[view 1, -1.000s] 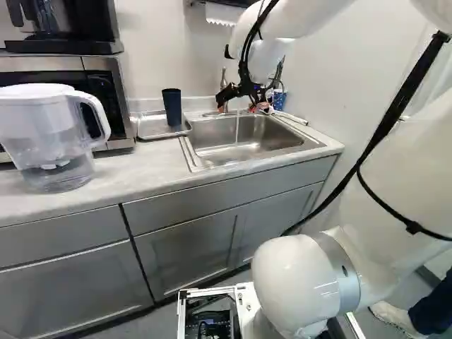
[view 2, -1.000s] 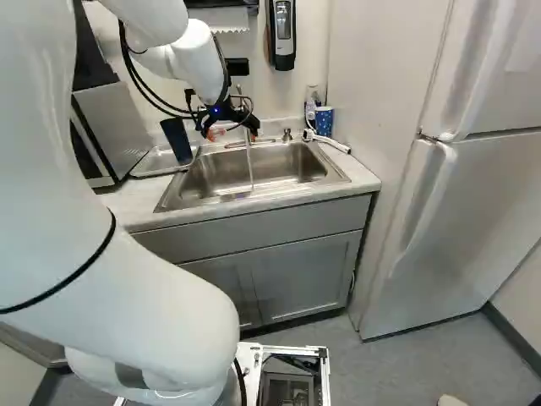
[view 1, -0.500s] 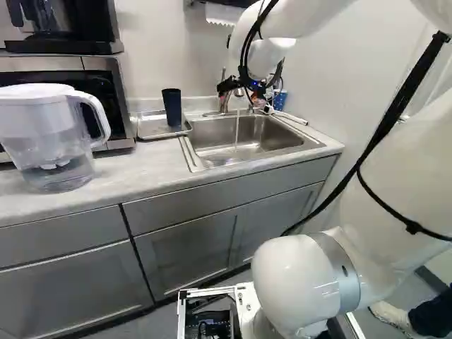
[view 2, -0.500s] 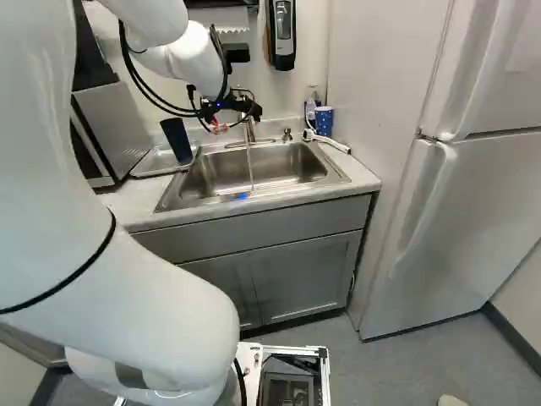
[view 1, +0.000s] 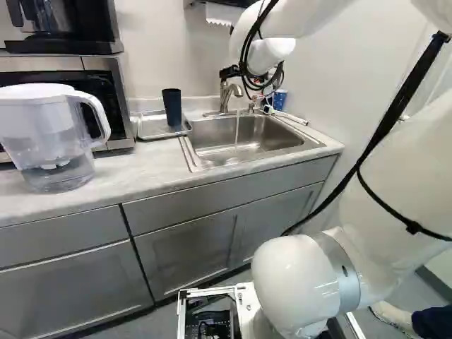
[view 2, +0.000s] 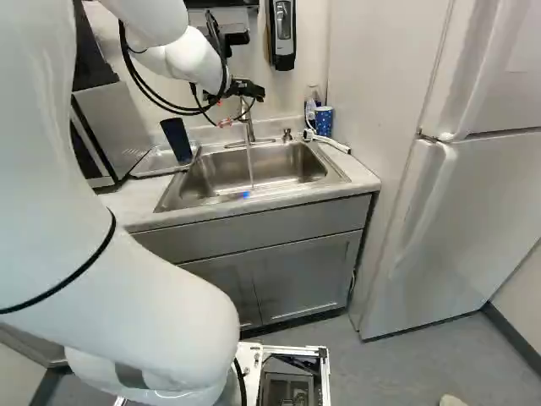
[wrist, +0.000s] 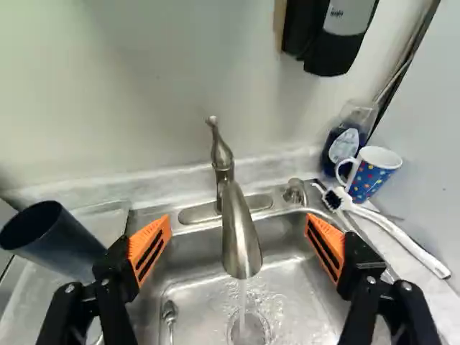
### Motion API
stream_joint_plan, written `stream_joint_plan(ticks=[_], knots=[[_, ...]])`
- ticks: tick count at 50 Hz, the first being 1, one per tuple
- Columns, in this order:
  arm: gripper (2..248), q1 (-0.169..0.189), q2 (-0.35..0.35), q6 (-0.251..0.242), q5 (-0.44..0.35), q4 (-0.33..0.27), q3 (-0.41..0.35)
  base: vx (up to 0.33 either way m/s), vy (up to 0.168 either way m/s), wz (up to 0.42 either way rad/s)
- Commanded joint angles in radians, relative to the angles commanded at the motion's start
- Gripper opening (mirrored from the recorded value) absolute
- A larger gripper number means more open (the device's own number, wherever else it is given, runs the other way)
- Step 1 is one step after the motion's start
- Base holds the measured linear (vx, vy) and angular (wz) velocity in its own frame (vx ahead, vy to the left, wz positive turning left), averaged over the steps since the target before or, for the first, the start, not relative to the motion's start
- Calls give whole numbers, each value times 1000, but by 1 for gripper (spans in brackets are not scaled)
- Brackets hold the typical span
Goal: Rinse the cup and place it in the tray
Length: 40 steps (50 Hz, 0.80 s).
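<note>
Pale wall [view 1: 162, 42] rises behind a light bench [view 1: 141, 166] with a steel sink [view 1: 212, 154] set in it. Over the sink the tool [view 2: 241, 104] hangs released, its fingers spread wide, the faucet [wrist: 241, 237] showing between them. Water [wrist: 243, 293] runs down into the basin. Just left of the sink, the dark cup [view 1: 171, 107] stands in the metal tray [view 1: 150, 136]. At far right are a dotted mug [wrist: 368, 176], a brush [wrist: 394, 231] and a soap bottle [wrist: 343, 145]; at near left, a water jug [view 1: 49, 138].
</note>
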State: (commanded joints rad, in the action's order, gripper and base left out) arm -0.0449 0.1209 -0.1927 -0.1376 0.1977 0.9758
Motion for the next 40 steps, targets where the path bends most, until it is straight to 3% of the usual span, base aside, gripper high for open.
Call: stream_joint_plan(ticks=[8,23,40], knots=[[247,0,0,0,-64,0,0,0,0,0],[247,-1,-5,0,-90,-4,4,0,0,0],[247,-19,-68,0,-151,-4,65,0,0,0]])
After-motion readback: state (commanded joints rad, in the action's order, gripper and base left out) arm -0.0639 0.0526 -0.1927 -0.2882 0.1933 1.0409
